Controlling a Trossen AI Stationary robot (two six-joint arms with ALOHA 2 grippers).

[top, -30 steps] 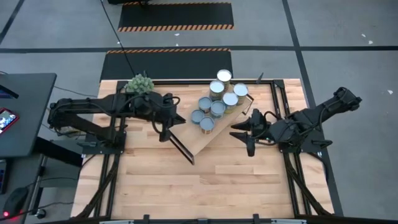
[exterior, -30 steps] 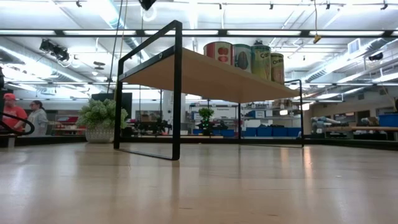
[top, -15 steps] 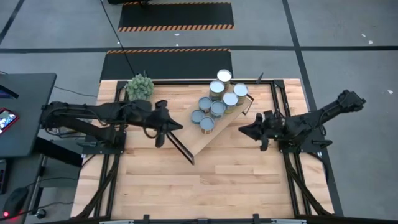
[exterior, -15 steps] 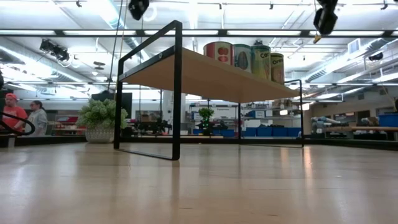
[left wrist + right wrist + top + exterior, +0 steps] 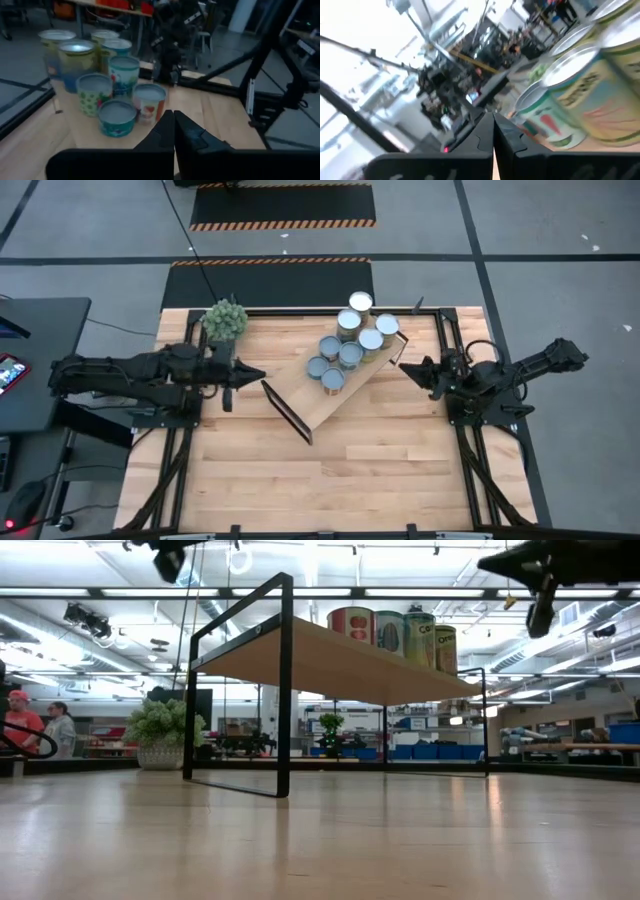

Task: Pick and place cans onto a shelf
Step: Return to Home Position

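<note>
Several cans (image 5: 345, 345) stand upright in a cluster on the far right half of the light-wood shelf (image 5: 310, 405), which lies slantwise across the table. In the low view the cans (image 5: 400, 635) stand on the shelf board (image 5: 330, 660). My left gripper (image 5: 256, 374) is shut and empty, left of the shelf's near end. My right gripper (image 5: 406, 368) is shut and empty, right of the shelf's far end. The left wrist view shows the cans (image 5: 115, 85) ahead of the shut fingers (image 5: 174, 122). The right wrist view shows cans (image 5: 580, 100) close by.
A bushy green plant (image 5: 225, 318) stands at the table's far left corner, just behind my left arm. Black rails (image 5: 450, 340) run along the table's edges. Bare tabletop (image 5: 330, 470) lies in front of the shelf. People show in the room at the low view's left (image 5: 20, 720).
Both arms have drawn back from the shelf. My left gripper has gone toward the table's left edge, my right gripper toward the right edge and a little toward the far edge. The cans and the shelf have stayed where they were.
</note>
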